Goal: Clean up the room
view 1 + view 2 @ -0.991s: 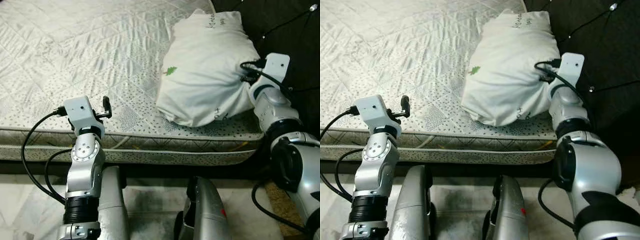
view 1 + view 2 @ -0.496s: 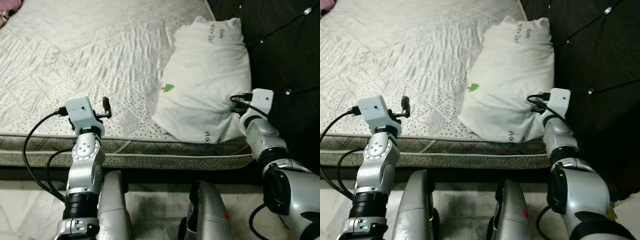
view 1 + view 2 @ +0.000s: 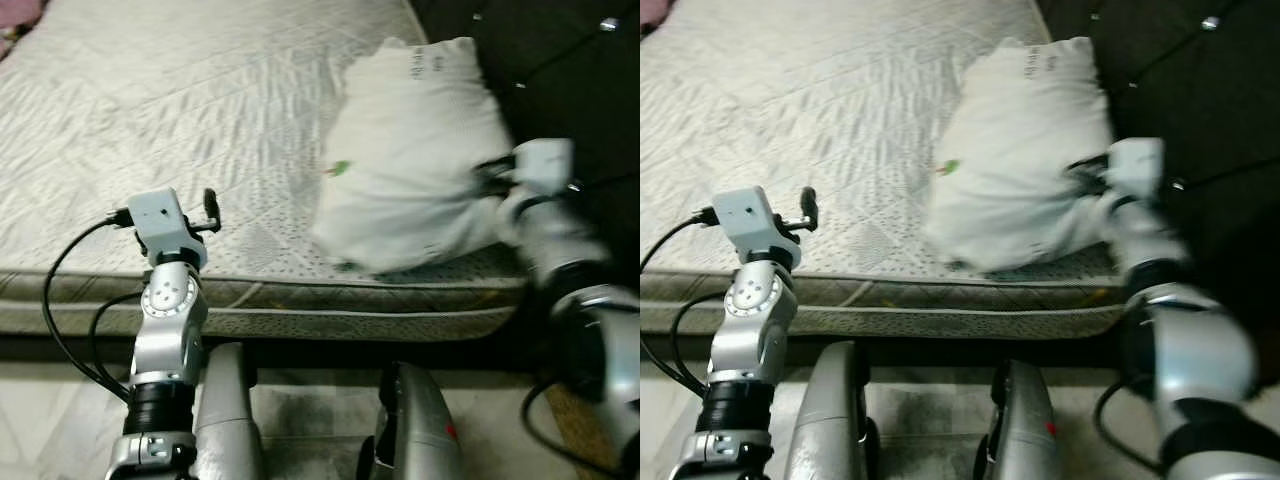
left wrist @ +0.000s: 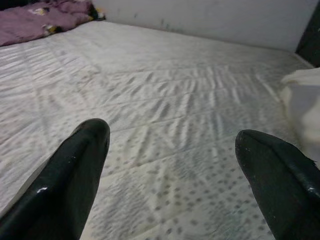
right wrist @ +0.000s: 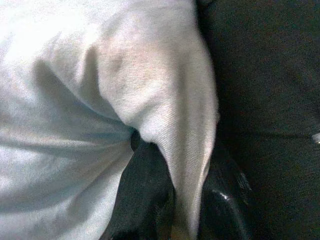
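A white pillow lies at the right end of the bed, close to the near edge of the quilted mattress, with its far end toward the dark headboard on the right. It carries a small green mark on its left side and dark lettering at its far end.

The right pincer is at the pillow's right side and is closed on a fold of the white cover: the cloth is pinched between its two black fingers. In the head views the right arm looks blurred.

The left pincer hovers over the near left part of the mattress, its fingers spread wide with nothing between them. A purple blanket lies bunched at the far left corner of the bed.
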You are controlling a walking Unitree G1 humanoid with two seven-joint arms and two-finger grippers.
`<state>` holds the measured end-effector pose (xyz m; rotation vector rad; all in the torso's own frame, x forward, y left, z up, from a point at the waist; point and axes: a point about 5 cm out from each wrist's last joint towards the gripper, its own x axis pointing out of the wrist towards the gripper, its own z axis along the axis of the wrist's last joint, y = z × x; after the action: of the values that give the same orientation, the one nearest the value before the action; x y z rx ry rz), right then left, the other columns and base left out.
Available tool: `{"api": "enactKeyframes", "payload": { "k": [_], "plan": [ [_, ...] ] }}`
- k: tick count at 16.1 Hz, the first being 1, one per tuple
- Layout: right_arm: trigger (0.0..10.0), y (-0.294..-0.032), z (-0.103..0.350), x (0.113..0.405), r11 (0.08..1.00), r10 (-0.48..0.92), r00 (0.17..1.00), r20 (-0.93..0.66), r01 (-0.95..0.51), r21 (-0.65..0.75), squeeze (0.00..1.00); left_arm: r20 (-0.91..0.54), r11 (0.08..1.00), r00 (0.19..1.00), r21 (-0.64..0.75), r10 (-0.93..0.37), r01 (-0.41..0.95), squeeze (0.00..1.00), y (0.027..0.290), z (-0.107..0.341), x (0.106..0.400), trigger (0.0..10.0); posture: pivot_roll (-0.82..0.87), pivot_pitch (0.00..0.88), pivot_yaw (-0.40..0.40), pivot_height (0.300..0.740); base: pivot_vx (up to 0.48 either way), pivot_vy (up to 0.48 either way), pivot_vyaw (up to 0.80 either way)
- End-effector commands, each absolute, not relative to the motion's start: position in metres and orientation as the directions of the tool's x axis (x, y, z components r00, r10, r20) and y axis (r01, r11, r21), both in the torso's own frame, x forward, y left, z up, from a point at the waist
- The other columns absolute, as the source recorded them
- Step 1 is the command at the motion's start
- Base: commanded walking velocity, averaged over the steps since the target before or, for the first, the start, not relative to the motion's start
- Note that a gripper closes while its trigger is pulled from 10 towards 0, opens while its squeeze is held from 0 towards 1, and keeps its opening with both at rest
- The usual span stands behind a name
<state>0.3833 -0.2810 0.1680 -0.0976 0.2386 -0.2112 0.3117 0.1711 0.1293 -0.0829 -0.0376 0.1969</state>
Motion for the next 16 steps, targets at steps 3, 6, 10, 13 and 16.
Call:
{"api": "enactKeyframes", "payload": {
  "k": [3,6,10,13,16],
  "plan": [
    [0.0,-0.341,0.205,0.366,0.897,-0.432,0.898,-0.088,0.417,-0.149,0.00,0.011,0.975,0.977,-0.073,0.212,-0.210,0.00,0.177,0.123,0.302,10.0,0.09,0.000,-0.047,0.565,0.000,0.000,0.00],
    [0.0,-0.362,0.185,0.346,0.856,-0.509,0.853,-0.118,0.486,-0.174,0.00,-0.013,0.979,0.981,-0.062,0.196,-0.196,0.00,0.176,0.119,0.296,10.0,0.07,0.000,-0.029,0.565,0.000,0.000,0.00],
    [0.0,-0.351,0.142,0.336,0.875,-0.484,0.848,-0.217,0.461,-0.148,0.00,-0.032,0.983,0.984,-0.061,0.172,-0.174,0.00,0.170,0.117,0.293,10.0,0.06,0.002,-0.013,0.565,0.000,0.000,0.00],
    [10.0,-0.307,0.110,0.343,0.927,-0.375,0.886,-0.271,0.357,-0.116,0.00,-0.044,0.985,0.986,-0.059,0.162,-0.165,0.00,0.170,0.117,0.291,10.0,0.06,0.016,-0.008,0.565,0.000,0.000,0.00],
    [10.0,-0.272,0.101,0.353,0.952,-0.304,0.912,-0.275,0.284,-0.113,0.00,-0.046,0.983,0.984,-0.058,0.170,-0.173,0.00,0.172,0.118,0.291,10.0,0.07,0.020,-0.012,0.565,0.000,0.000,0.00]
  ]
}}
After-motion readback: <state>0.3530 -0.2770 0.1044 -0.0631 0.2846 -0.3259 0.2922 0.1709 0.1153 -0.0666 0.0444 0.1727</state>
